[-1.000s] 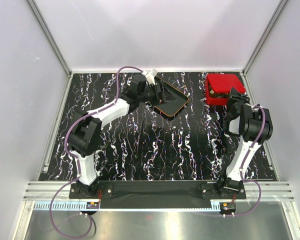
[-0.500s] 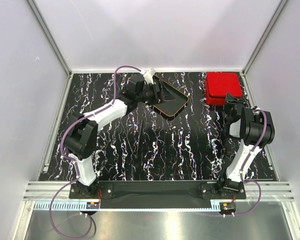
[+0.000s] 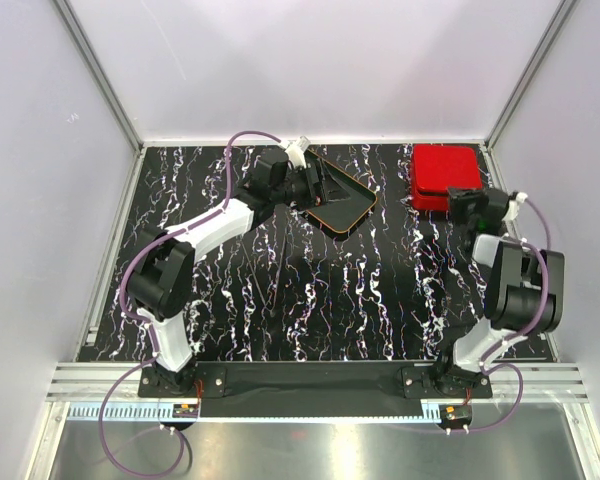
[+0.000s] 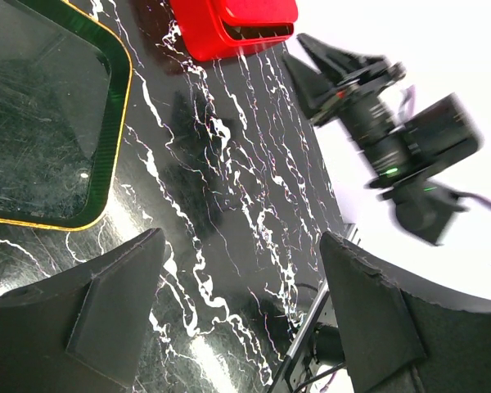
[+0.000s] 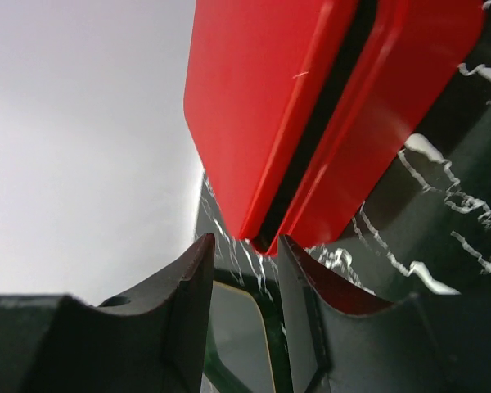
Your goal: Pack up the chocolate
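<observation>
No chocolate shows in any view. The red box (image 3: 444,175) stands at the back right with its flat red lid on top. In the right wrist view a dark gap runs between the lid (image 5: 262,98) and the box (image 5: 393,106). My right gripper (image 3: 460,203) is at the box's near right corner, low and level with it. Its jaws (image 5: 245,243) stand a little apart with nothing between them. My left gripper (image 3: 323,187) hovers over the left part of the black orange-rimmed tray (image 3: 350,208), wide open (image 4: 244,239) and empty. The tray (image 4: 33,123) looks empty.
White walls with metal posts close in the marbled black table (image 3: 310,300) at the back and sides. The red box (image 4: 229,24) and my right arm (image 4: 393,139) show in the left wrist view. The tray's corner (image 5: 241,344) shows between my right fingers.
The lid, tilted on the box a second ago, now lies flat on it. My right gripper has turned and moved a little to the left. The left arm has barely moved.
</observation>
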Tool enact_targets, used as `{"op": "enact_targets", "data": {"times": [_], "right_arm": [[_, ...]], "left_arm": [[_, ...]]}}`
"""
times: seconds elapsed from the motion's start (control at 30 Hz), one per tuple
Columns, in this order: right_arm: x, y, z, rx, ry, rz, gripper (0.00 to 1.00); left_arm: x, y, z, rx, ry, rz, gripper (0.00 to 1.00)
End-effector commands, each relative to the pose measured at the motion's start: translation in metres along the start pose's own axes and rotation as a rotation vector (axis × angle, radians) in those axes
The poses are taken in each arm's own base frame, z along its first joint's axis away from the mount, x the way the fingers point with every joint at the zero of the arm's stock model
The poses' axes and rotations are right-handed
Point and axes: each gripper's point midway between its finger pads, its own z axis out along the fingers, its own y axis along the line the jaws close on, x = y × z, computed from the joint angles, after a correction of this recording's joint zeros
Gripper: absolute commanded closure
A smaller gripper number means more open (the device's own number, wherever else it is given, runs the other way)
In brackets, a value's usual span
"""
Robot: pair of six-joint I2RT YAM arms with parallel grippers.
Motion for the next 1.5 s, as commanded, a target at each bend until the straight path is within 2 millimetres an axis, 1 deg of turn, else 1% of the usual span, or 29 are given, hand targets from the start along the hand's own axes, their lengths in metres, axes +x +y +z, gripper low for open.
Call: {"op": "enact_targets", "data": {"times": [0.0,0.07,0.1,0.13,0.17,0.2,0.23,0.27,0.3,0.33,0.37,0.47,0.57,0.63,0.67,0.73,0.77,0.83,0.9,0.93,1.0,1.03,1.07,1.1,1.13,1.2,1.23,1.33,1.47], "right_arm": [[0.0,0.001,-0.021,0.174,0.086,-0.162,0.57],[-0.005,-0.004,-0.025,0.26,0.1,-0.23,0.57],[-0.018,0.026,-0.018,0.235,0.086,-0.277,0.57],[-0.023,0.03,-0.014,0.25,0.105,-0.369,0.57],[-0.016,0.008,-0.007,0.346,0.175,-0.4,0.58],[-0.024,0.043,0.006,0.276,0.189,-0.474,0.58],[-0.015,0.011,0.014,0.396,0.277,-0.497,0.59],[-0.029,0.045,0.027,0.351,0.255,-0.54,0.6],[-0.028,0.045,0.033,0.354,0.281,-0.566,0.6],[-0.025,0.031,0.042,0.385,0.321,-0.6,0.61],[-0.031,0.05,0.05,0.341,0.3,-0.624,0.62],[-0.03,0.071,0.075,0.209,0.295,-0.677,0.62],[-0.037,0.087,0.1,0.12,0.234,-0.729,0.61],[-0.046,0.086,0.117,0.112,0.179,-0.754,0.61],[-0.052,0.097,0.123,0.093,0.15,-0.768,0.61],[-0.054,0.087,0.139,0.109,0.14,-0.798,0.59],[-0.059,0.102,0.143,0.073,0.12,-0.815,0.58],[-0.062,0.093,0.156,0.092,0.111,-0.856,0.55],[-0.076,0.1,0.16,0.104,0.053,-0.897,0.54],[-0.078,0.094,0.165,0.117,0.047,-0.912,0.51],[-0.09,0.105,0.169,0.125,0.0,-0.945,0.47],[-0.088,0.094,0.175,0.149,0.02,-0.955,0.44],[-0.093,0.11,0.176,0.124,-0.004,-0.964,0.42],[-0.093,0.109,0.179,0.124,0.004,-0.98,0.4],[-0.089,0.095,0.186,0.144,0.028,-0.984,0.39],[-0.092,0.104,0.19,0.12,0.018,-1.01,0.37],[-0.088,0.095,0.196,0.126,0.037,-1.02,0.36],[-0.085,0.092,0.203,0.101,0.053,-1.065,0.36],[-0.093,0.075,0.207,0.166,0.037,-1.088,0.35]], "left_arm": [[-0.021,-0.024,-0.015,0.038,-0.081,0.058,0.17],[-0.021,-0.023,-0.014,0.037,-0.082,0.055,0.17],[-0.02,-0.023,-0.015,0.037,-0.082,0.055,0.17],[-0.02,-0.022,-0.015,0.034,-0.081,0.054,0.17],[-0.02,-0.021,-0.015,0.03,-0.083,0.053,0.17],[-0.019,-0.019,-0.014,0.025,-0.079,0.052,0.17],[-0.02,-0.02,-0.014,0.025,-0.079,0.055,0.17],[-0.018,-0.017,-0.013,0.017,-0.073,0.058,0.16],[-0.019,-0.017,-0.014,0.013,-0.076,0.061,0.16],[-0.018,-0.015,-0.014,0.007,-0.077,0.06,0.16],[-0.017,-0.013,-0.013,0.002,-0.076,0.058,0.16],[-0.017,-0.012,-0.013,-0.002,-0.076,0.064,0.16],[-0.016,-0.01,-0.012,-0.004,-0.072,0.065,0.16],[-0.013,-0.008,-0.012,-0.007,-0.065,0.068,0.16],[-0.013,-0.007,-0.013,-0.009,-0.065,0.07,0.16],[-0.011,-0.003,-0.012,-0.021,-0.062,0.078,0.16],[-0.01,-0.001,-0.012,-0.029,-0.06,0.079,0.16],[-0.009,0.001,-0.011,-0.033,-0.058,0.078,0.16],[-0.007,0.002,-0.011,-0.027,-0.058,0.07,0.16],[-0.006,0.002,-0.011,-0.023,-0.056,0.066,0.16],[-0.006,0.002,-0.012,-0.02,-0.063,0.068,0.15],[-0.003,0.004,-0.012,-0.023,-0.06,0.065,0.15],[-0.003,0.005,-0.012,-0.023,-0.062,0.062,0.15],[-0.003,0.005,-0.012,-0.021,-0.066,0.061,0.15],[-0.001,0.006,-0.012,-0.021,-0.064,0.057,0.15],[-0.001,0.005,-0.013,-0.015,-0.064,0.056,0.15],[-0.001,0.005,-0.013,-0.015,-0.064,0.058,0.15],[0.001,0.006,-0.013,-0.018,-0.061,0.063,0.15],[0.0,0.005,-0.014,-0.014,-0.062,0.066,0.15]]}}
